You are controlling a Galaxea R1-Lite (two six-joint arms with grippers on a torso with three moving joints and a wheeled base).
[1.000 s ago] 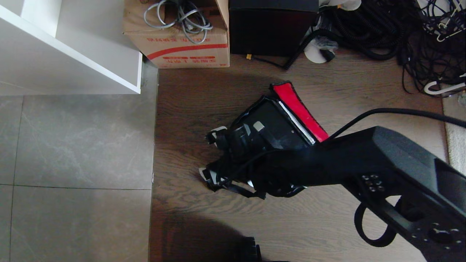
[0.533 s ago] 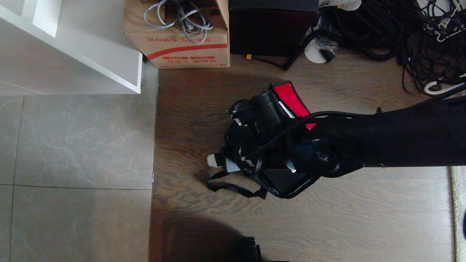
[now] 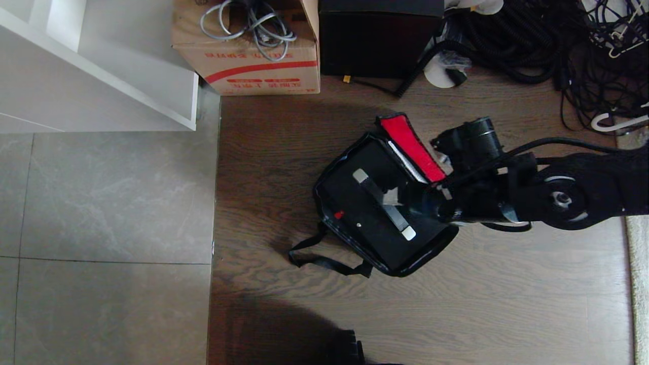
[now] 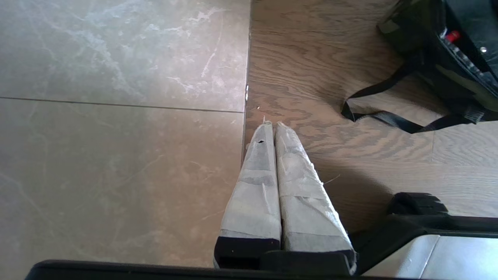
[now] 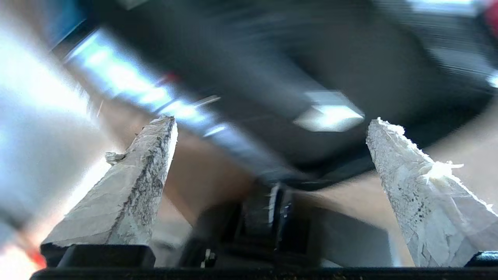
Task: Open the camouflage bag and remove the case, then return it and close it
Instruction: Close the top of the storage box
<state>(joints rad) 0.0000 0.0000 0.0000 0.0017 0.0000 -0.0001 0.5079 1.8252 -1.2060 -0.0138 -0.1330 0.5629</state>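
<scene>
Right end effector point(image 5: 268, 124) now off case point(image 3: 377, 213).

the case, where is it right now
In the head view the case lies flat inside the open camouflage bag on the wooden floor, right of centre, with the right gripper at the bag's right side.

A cluttered lab or workshop storeroom: tangled black cables point(image 3: 547, 40) heaped on wood flooring point(image 3: 284, 152), a cardboard box point(image 3: 248, 61) holding grey cords.
</scene>
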